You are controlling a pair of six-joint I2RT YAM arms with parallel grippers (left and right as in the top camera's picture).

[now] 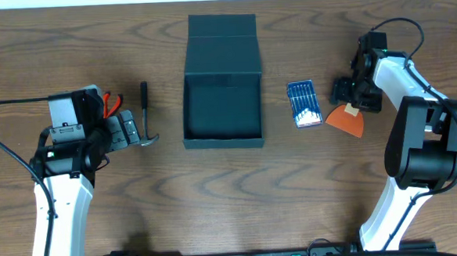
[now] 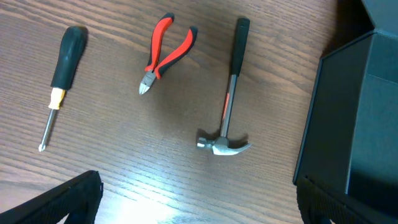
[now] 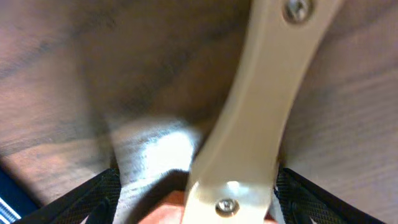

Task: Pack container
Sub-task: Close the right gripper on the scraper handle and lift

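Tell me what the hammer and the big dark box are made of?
Hammer: the shiny grey head and shaft look like metal, and the dull black grip looks like rubber or plastic. Box: it is matte dark teal with crisp folded edges and a flap lid, so it is probably stiff cardboard.

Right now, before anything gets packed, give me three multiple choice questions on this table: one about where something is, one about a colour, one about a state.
1. Where is the hammer?
A. inside the container
B. on the table, beside the container
C. under the container

2. What colour are the handles of the pliers?
A. blue
B. red and black
C. green

3. What state is the container in?
A. shut
B. open with tools inside
C. open and empty

Answers:
1 B, it lies flat on the wood, apart from the container's wall.
2 B, the left wrist view shows red grips edged in black.
3 C, the lid flap lies back and the inside is bare.
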